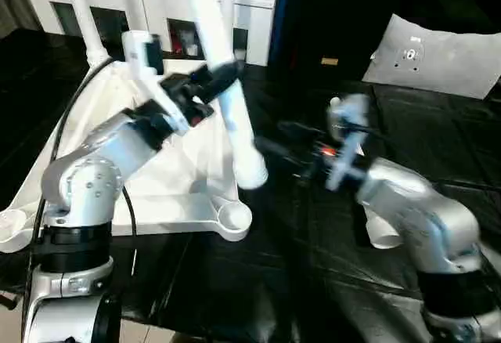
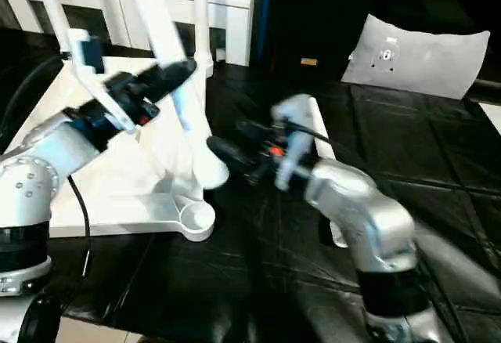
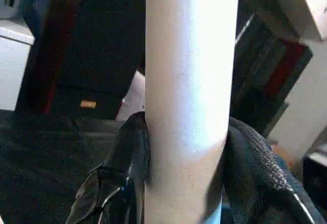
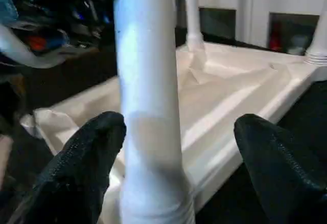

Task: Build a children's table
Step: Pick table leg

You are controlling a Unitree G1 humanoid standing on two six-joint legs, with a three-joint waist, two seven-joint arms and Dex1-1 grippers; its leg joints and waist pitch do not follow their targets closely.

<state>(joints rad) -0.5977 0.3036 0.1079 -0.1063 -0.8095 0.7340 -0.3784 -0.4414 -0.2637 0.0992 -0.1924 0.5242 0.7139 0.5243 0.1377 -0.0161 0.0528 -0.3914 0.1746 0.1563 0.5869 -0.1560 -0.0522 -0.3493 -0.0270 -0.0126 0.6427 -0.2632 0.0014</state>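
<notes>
On the black-covered desk (image 1: 313, 280) in front of you, the upturned table top (image 1: 180, 194) is lying ribbed side up, with two legs already standing in its far sockets and the near corner socket (image 1: 233, 218) gaping empty. Being a broad hollow plastic shell, it is probably light and liable to slide on the cover when you push down, so be bracing it as you seat anything. Over it, the left gripper (image 1: 223, 77) is clamping the third leg (image 1: 227, 100) around mid-length, jaws closed snugly on the smooth round shaft, which is tilting with its thick end hanging just above the desk beside that socket. The right gripper (image 4: 176, 152) is standing with jaws spread wide to either side of the lower shaft, not pinching it. Stiff but slick and tapered, the leg is likely asking for a low grip near the threaded collar (image 4: 156, 203).
</notes>
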